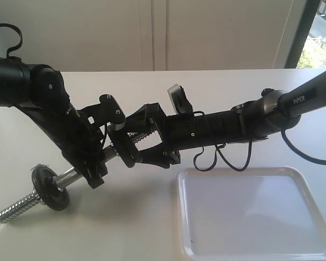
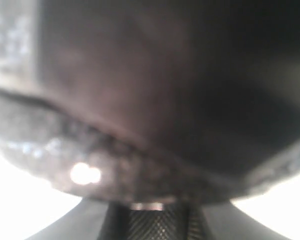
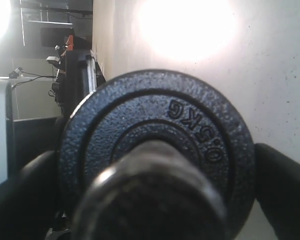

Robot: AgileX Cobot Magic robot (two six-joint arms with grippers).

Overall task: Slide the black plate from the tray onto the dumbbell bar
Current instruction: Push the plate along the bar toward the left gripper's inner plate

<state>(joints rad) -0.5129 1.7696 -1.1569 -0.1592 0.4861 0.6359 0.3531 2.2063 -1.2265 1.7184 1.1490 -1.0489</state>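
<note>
exterior, left gripper [image 1: 95,172]: you are seeing it clamping the dumbbell bar [image 1: 70,176] left of centre, with its jaws closed in on the rod.
exterior, dumbbell bar: it is slanting from the lower left up toward the middle, carrying a black disc [image 1: 51,187] near its lower-left threaded end.
exterior, right gripper [image 1: 131,145]: it is reaching in from the right and gripping the black plate [image 1: 122,147], which is sitting edge-on on the bar's upper end, mid-frame.
exterior, tray [image 1: 250,217]: it is lying at the lower right, well apart from the plate.
left wrist, view: a blurred dark mass is filling your frame, and a knurled strip [image 2: 150,220] is showing at bottom centre. you cannot tell the jaws here.
right wrist, black plate [image 3: 190,125]: it is filling the centre, with the dumbbell bar [image 3: 150,200] poking through its hole.
right wrist, fingers [image 3: 285,180]: they are standing wide apart, pressing on the plate's rim at the left and right.
</note>
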